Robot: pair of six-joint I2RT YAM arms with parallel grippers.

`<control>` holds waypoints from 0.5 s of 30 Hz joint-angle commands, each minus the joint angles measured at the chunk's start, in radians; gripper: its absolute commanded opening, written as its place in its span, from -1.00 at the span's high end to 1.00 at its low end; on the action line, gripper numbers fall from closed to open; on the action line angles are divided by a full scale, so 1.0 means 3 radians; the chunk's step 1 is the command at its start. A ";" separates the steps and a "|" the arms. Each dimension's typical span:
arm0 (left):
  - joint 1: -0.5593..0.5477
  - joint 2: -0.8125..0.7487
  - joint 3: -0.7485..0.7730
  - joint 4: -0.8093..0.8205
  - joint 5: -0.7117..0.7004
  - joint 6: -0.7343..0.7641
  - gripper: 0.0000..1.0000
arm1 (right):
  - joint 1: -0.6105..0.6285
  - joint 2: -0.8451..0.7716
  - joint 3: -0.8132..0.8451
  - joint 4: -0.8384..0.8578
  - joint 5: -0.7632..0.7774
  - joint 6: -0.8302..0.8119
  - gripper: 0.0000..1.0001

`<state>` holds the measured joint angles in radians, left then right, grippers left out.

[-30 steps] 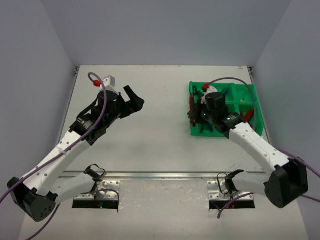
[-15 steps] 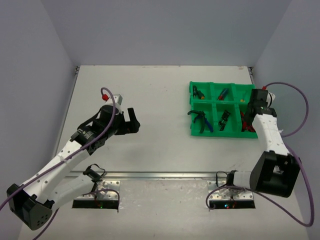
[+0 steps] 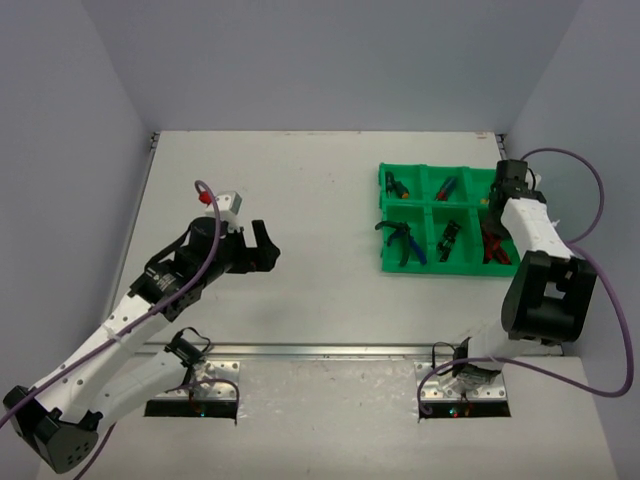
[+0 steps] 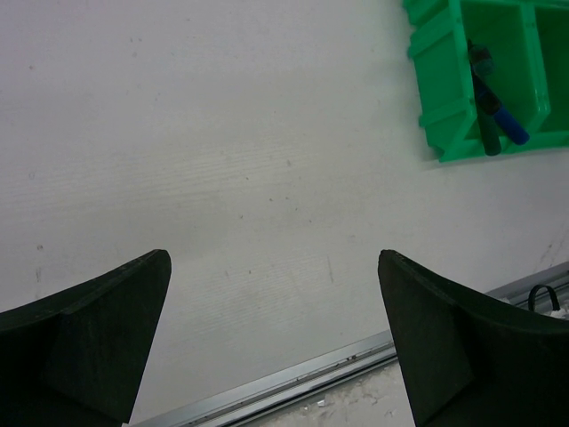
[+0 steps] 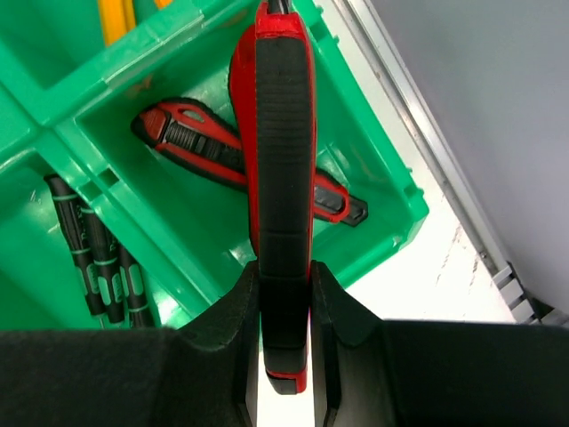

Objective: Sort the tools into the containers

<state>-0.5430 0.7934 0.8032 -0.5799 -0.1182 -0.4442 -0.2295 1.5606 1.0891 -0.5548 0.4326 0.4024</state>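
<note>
Since half a second ago, the right arm (image 3: 530,225) has drawn its wrist a little farther back along the right end of the green tray (image 3: 415,268). The left arm (image 3: 180,265) has hardly shifted.

The right jaws are pinched on a red cutter (image 5: 283,178), gripping its ribbed black rubber inlay above a corner compartment. A second red cutter (image 5: 204,147) lies slantwise on that compartment's smooth plastic floor. Thin black screwdrivers (image 5: 98,258) with green bands lie in the next compartment.

The left jaws are spread wide and hold nothing, hanging over the pale matte desk (image 4: 222,178) well apart from the tray. Blue-handled pliers (image 4: 498,120) lie in its nearest corner compartment.
</note>
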 commanded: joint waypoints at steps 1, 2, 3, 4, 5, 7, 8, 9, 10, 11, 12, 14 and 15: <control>-0.0100 -0.0088 -0.0003 0.0118 -0.0051 0.0034 -1.00 | -0.0010 0.0187 0.0326 -0.0051 0.0184 -0.0082 0.30; -0.0102 -0.0089 -0.0003 0.0117 -0.0059 0.0032 -1.00 | -0.0012 0.0227 0.0360 -0.0107 0.0191 -0.0060 0.07; -0.0102 -0.0092 -0.0003 0.0114 -0.0070 0.0027 -1.00 | -0.0012 0.0224 0.0368 -0.0142 0.0200 -0.0045 -0.10; -0.0102 -0.0095 -0.0003 0.0113 -0.0088 0.0020 -1.00 | -0.0012 0.0215 0.0365 -0.0160 0.0230 -0.0032 -0.25; -0.0102 -0.0098 -0.0003 0.0112 -0.0110 0.0013 -1.00 | -0.0012 0.0197 0.0353 -0.0163 0.0271 -0.0024 -0.36; -0.0097 -0.0092 0.0000 0.0106 -0.0144 0.0007 -1.00 | -0.0012 0.0139 0.0364 -0.0202 0.0260 -0.0025 -0.42; -0.0094 -0.0076 0.0010 0.0101 -0.0178 0.0005 -1.00 | -0.0009 0.0103 0.0395 -0.0262 0.0214 -0.0003 -0.45; -0.0089 -0.0059 0.0020 0.0097 -0.0214 0.0003 -1.00 | -0.0007 0.0076 0.0424 -0.0307 0.0165 0.0017 -0.48; -0.0058 -0.0039 0.0032 0.0093 -0.0258 0.0000 -1.00 | 0.0000 0.0048 0.0441 -0.0318 0.0092 0.0032 -0.51; 0.0018 -0.0008 0.0051 0.0074 -0.0312 -0.0013 -1.00 | 0.0032 -0.0063 0.0448 -0.0360 -0.0017 0.0045 -0.58; 0.0088 0.0004 0.0058 0.0067 -0.0332 -0.0017 -1.00 | 0.0044 -0.0156 0.0450 -0.0391 -0.0118 0.0053 -0.75; 0.0270 0.0039 0.0073 0.0047 -0.0372 -0.0032 -1.00 | 0.0202 -0.0373 0.0386 -0.0415 -0.0262 -0.0015 -0.97; 0.0276 0.0054 0.0083 0.0046 -0.0402 -0.0038 -1.00 | 0.0275 -0.0477 0.0369 -0.0416 -0.0266 -0.0032 -0.98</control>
<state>-0.5186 0.7954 0.8032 -0.5815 -0.1804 -0.4469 -0.2184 1.5688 1.1690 -0.6594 0.4147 0.3962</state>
